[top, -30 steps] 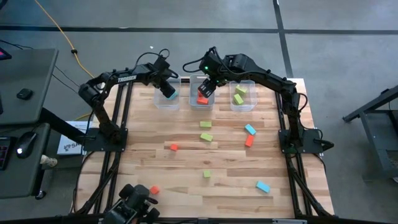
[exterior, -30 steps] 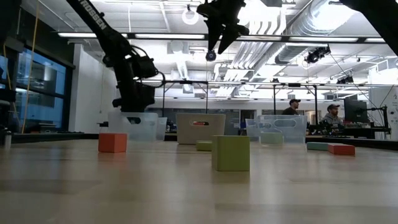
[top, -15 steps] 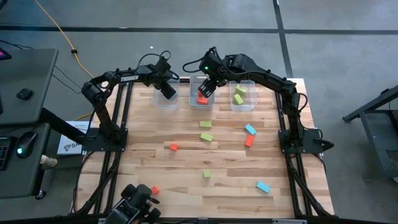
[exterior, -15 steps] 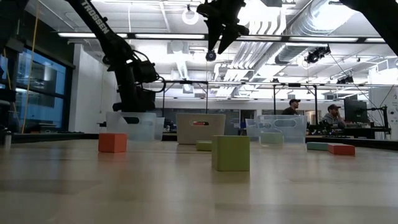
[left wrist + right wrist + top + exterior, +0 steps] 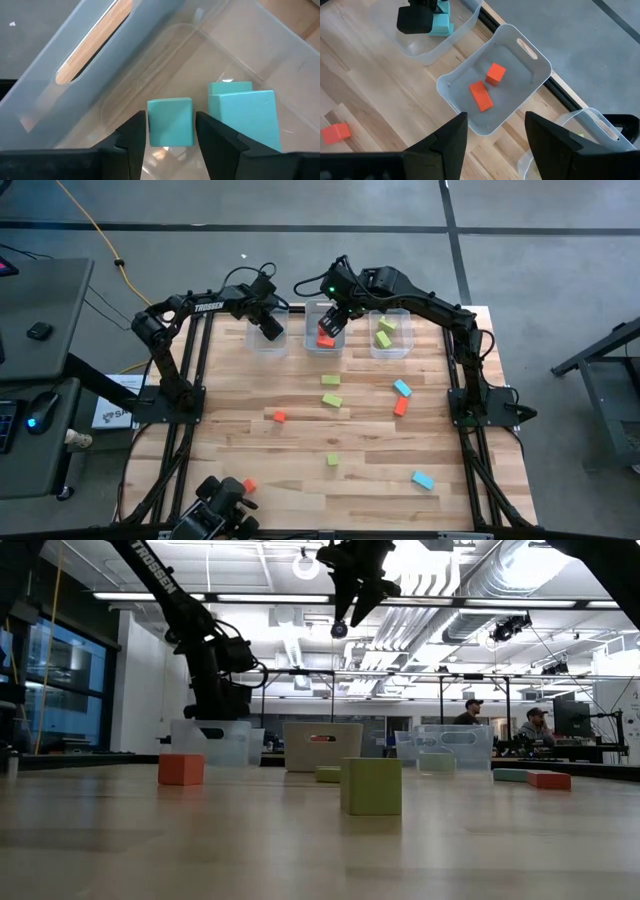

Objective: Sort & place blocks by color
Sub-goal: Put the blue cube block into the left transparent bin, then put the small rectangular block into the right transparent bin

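Blocks go in by colour: left gripper (image 5: 170,142) released over blue cube (image 5: 170,121) in its bin (image 5: 95,60), right gripper (image 5: 492,135) empty above the red bin (image 5: 520,50); next, fetch bench strays.

Light blue blocks (image 5: 170,121), red-orange blocks (image 5: 481,96), clear bins (image 5: 530,50)

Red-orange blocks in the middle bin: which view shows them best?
The right wrist view: both red-orange blocks lie unobstructed inside the middle bin. The high view has the right gripper partly covering them; the low view shows only a glimpse.
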Controlling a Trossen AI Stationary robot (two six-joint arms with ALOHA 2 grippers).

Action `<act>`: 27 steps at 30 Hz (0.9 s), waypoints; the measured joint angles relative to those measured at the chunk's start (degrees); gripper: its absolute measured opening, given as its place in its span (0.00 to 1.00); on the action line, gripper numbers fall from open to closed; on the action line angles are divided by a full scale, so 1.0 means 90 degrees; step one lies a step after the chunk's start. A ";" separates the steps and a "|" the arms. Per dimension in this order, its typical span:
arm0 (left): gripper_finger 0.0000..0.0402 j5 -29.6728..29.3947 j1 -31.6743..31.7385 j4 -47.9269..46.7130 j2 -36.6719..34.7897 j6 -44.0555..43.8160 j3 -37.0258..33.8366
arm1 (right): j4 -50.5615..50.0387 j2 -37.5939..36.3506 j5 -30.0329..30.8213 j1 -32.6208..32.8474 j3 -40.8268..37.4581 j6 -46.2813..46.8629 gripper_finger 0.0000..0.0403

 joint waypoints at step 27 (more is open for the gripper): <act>0.36 -0.0164 -0.0033 -0.1198 -0.1146 0.0007 0.0993 | -0.1093 0.0000 -0.0606 0.1456 0.0000 0.0886 0.47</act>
